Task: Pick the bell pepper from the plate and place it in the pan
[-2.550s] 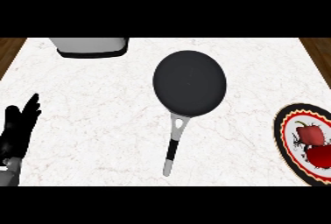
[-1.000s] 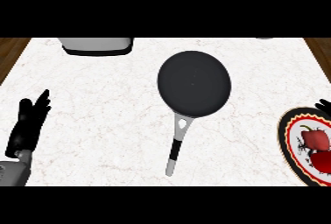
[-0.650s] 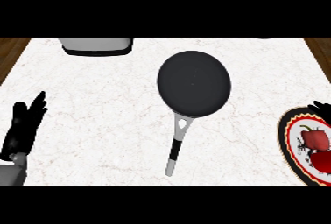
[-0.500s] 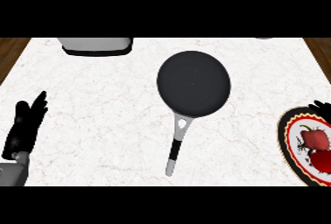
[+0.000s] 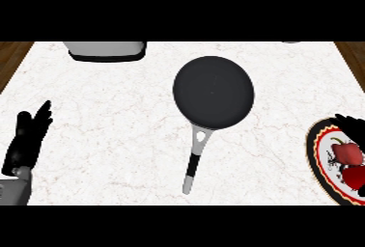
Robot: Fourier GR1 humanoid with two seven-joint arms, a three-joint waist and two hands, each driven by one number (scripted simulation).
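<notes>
Fingers of the black left hand [image 5: 27,140] stand straight and close together, pointing up at the left edge of the white marble-veined counter [image 5: 107,120], holding nothing. Near the middle lies the round matte-black pan [image 5: 214,91], its slim grey-and-black handle [image 5: 194,161] running down toward me. Well apart at the right edge, the glossy red bell pepper [image 5: 348,153] sits on the round white plate with a dark patterned rim [image 5: 318,144], partly cut off from view.

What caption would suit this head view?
Red bell pepper waits on the plate; black pan sits empty; left hand rests open.
</notes>
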